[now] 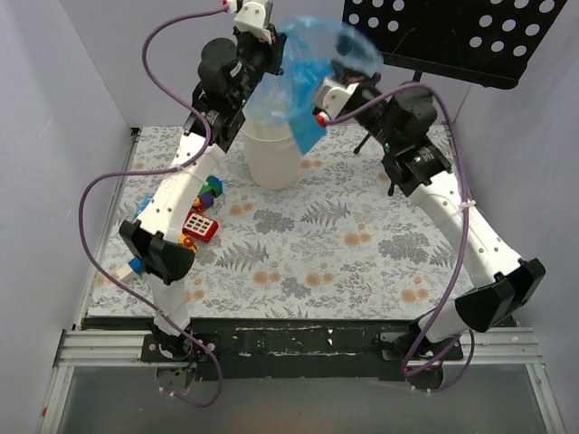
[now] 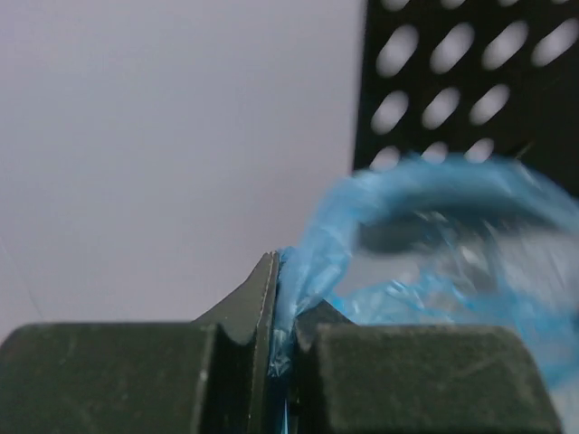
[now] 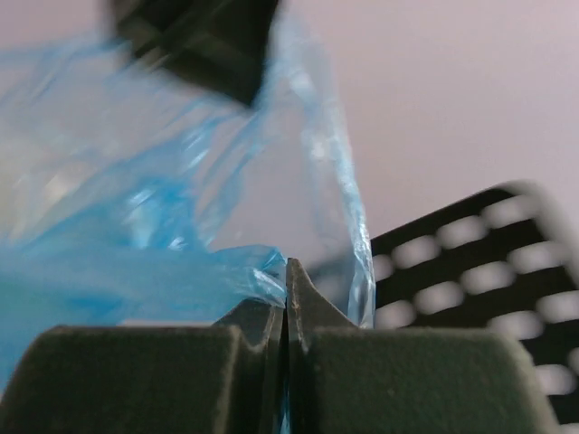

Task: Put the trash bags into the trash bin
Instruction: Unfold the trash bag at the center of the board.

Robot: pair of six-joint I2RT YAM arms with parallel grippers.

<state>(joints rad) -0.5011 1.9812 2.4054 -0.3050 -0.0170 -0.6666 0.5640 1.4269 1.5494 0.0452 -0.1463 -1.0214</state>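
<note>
Here the thin, translucent bright-blue plastic trash bag [image 1: 317, 63] hangs in the air above the cream-white round plastic trash bin [image 1: 273, 161], spread open between both arms. The left gripper [image 1: 276, 38] is clamped on the upper left edge of the film; its wrist view shows the two fingers pinching a bunched blue fold. The right gripper [image 1: 320, 113] is pressed together on the upper right part of the bag. The bin stands upright on the floral-patterned table cover [image 1: 344, 244], towards the far side. A black perforated music stand [image 1: 452, 36] is behind the bag, and small multicoloured toy blocks [image 1: 204, 208] lie left of the bin
</note>
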